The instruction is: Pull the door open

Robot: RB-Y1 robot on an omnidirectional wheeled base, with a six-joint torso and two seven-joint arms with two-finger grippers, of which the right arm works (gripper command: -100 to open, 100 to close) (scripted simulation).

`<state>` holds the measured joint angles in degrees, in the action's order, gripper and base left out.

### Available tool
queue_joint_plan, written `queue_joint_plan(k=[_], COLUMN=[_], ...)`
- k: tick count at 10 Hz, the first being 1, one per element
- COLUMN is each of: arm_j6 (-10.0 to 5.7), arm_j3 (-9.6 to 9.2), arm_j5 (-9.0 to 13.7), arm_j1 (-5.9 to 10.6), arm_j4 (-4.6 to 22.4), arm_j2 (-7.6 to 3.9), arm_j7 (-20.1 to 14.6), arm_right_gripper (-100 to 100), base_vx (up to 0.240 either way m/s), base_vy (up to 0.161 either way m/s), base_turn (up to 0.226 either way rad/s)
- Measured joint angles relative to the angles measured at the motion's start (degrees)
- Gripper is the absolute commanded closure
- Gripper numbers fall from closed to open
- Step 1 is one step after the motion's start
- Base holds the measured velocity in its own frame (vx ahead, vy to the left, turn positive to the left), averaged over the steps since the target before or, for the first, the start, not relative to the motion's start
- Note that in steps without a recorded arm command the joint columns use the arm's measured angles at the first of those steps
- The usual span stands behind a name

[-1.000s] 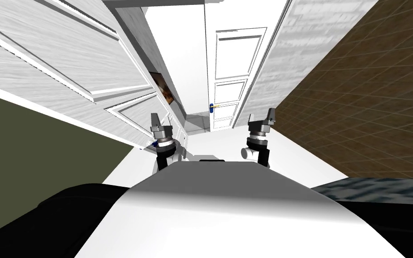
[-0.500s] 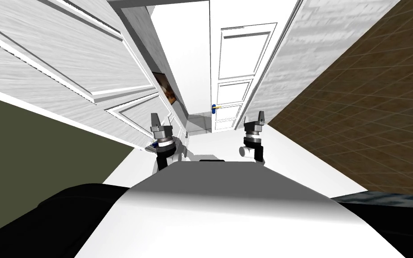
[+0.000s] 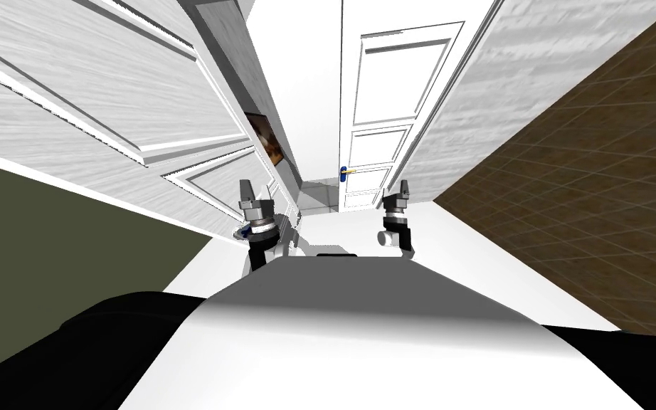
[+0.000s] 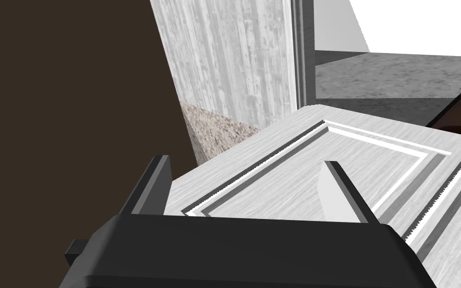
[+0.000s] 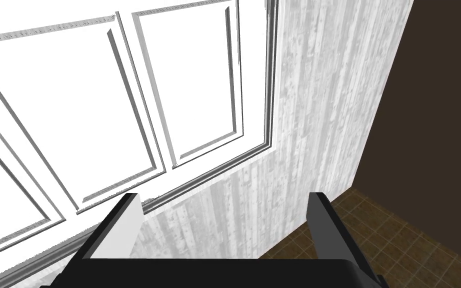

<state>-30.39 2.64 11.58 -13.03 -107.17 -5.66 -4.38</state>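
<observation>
Left gripper (image 4: 245,160): two fingers spread wide, gripping nothing. The near door (image 4: 294,165) lies just past their tips, standing open along my left. Right gripper (image 5: 224,195): two fingers spread too, empty, pointing at the far door (image 5: 74,100). Two doors, both with raised rectangular panels. The near one is grey-white wood grain. The far one is plain white, with one blue-and-yellow handle (image 3: 348,171). Beside it are a grained grey wall (image 5: 314,125) and a brown tiled floor (image 5: 374,240).
</observation>
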Motion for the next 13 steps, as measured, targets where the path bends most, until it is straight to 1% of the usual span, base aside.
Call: queue_joint_plan(k=[2, 4, 6, 7, 8, 9, 10, 11, 13], arm_j6=[0.19, 0.47, 0.60, 0.98, 1.18, 1.11, 1.01, 1.05, 1.13], arm_j3=[-0.22, -0.35, -0.47, -0.41, -0.38, -0.37, -0.57, -0.59, -0.51], arm_j5=[0.78, 1.88, 2.52, 3.10, 3.41, 3.85, 4.29, 4.56, 5.58], arm_j1=[1.59, 3.81, 4.68, 5.78, 6.22, 7.06, 7.94, 8.39, 10.72], arm_j4=[3.21, 6.82, 9.36, 10.79, 11.73, 13.43, 15.10, 16.23, 20.47], arm_j2=[-0.56, -1.38, -1.89, -2.36, -2.65, -3.13, -3.34, -3.55, -4.57], arm_j7=[0.64, 1.49, 1.89, 2.23, 2.37, 2.48, 2.89, 3.11, 3.49], arm_right_gripper=[-100, -100, -100, -100, -100, -100, -100, -100, -100], base_vx=[0.073, 0.086, 0.069, 0.068, 0.058, 0.076, 0.058, 0.054, 0.082], base_vy=[-0.014, -0.017, -0.017, -0.004, -0.003, -0.015, -0.011, -0.011, -0.020], base_turn=[0.117, 0.074, 0.090, 0.048, 0.065, 0.112, 0.042, 0.068, 0.139])
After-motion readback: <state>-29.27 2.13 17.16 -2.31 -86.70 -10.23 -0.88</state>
